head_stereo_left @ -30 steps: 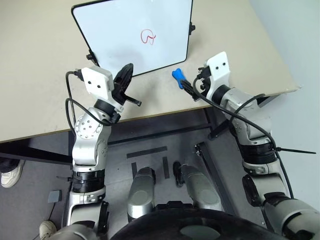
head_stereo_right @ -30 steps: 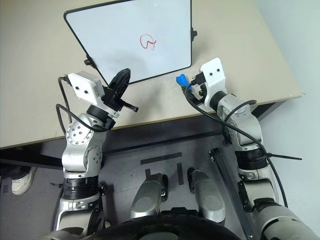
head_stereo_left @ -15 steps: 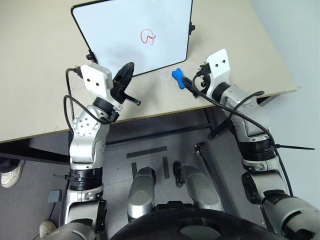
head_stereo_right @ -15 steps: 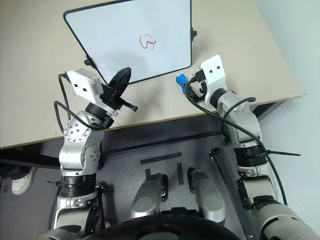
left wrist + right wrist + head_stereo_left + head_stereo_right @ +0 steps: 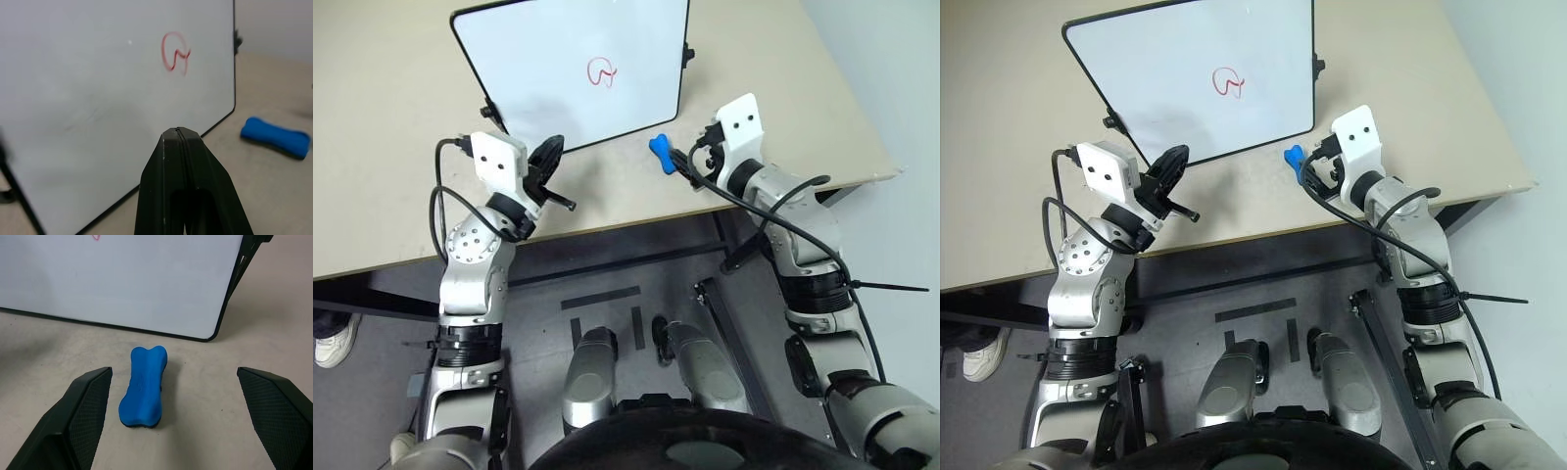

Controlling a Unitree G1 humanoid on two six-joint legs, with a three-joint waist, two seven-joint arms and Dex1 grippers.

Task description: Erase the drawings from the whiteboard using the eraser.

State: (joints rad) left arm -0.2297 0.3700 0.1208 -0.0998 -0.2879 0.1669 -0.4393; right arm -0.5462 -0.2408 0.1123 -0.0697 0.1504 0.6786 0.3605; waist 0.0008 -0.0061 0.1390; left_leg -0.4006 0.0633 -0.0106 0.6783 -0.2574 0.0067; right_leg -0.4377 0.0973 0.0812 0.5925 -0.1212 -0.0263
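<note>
Left eye view: whiteboard (image 5: 558, 69) lies on beige table (image 5: 391, 147), dark floor (image 5: 636, 274) below.

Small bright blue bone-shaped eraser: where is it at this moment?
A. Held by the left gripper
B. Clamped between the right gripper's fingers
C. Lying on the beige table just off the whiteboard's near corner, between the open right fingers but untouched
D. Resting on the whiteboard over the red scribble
C: the small bright blue bone-shaped eraser lies flat on the beige table, with the right gripper fingers spread wide on either side, clear of it.

Blue eraser (image 5: 143, 386), red drawings (image 5: 601, 70)
</note>
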